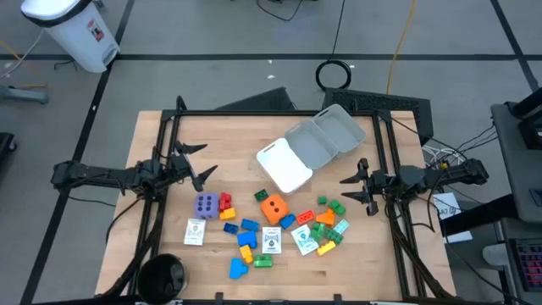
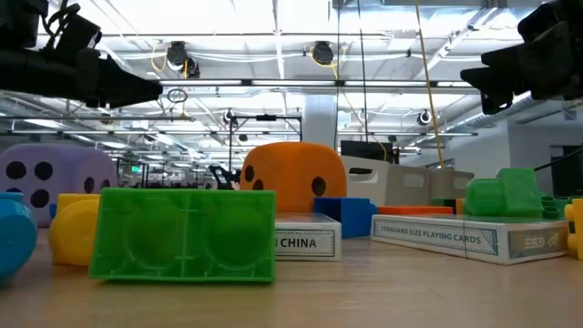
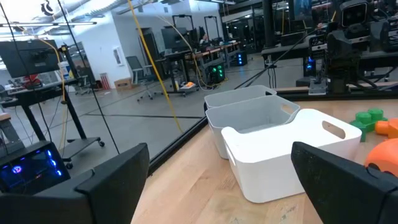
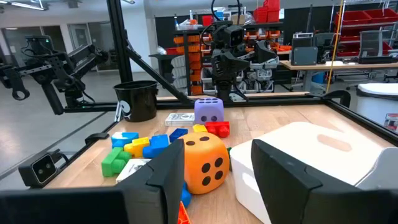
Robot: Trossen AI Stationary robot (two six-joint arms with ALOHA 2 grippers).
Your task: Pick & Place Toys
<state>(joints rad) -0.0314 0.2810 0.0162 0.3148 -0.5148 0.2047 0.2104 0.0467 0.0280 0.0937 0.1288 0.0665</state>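
left end effector (image 1: 196, 163) released | right end effector (image 1: 354, 188) part-open, empty | risk: descending among crowded bricks (image 1: 324, 225) could knock neighbours off bench (image 1: 229, 135)

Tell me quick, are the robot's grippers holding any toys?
Left gripper: open, holding nothing.
Right gripper: open, holding nothing.

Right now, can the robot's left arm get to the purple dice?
Probably yes. The left claw is open and empty, hovering well above the table near the purple dice. Nothing sits between them, and only a red brick touches the dice's far side.
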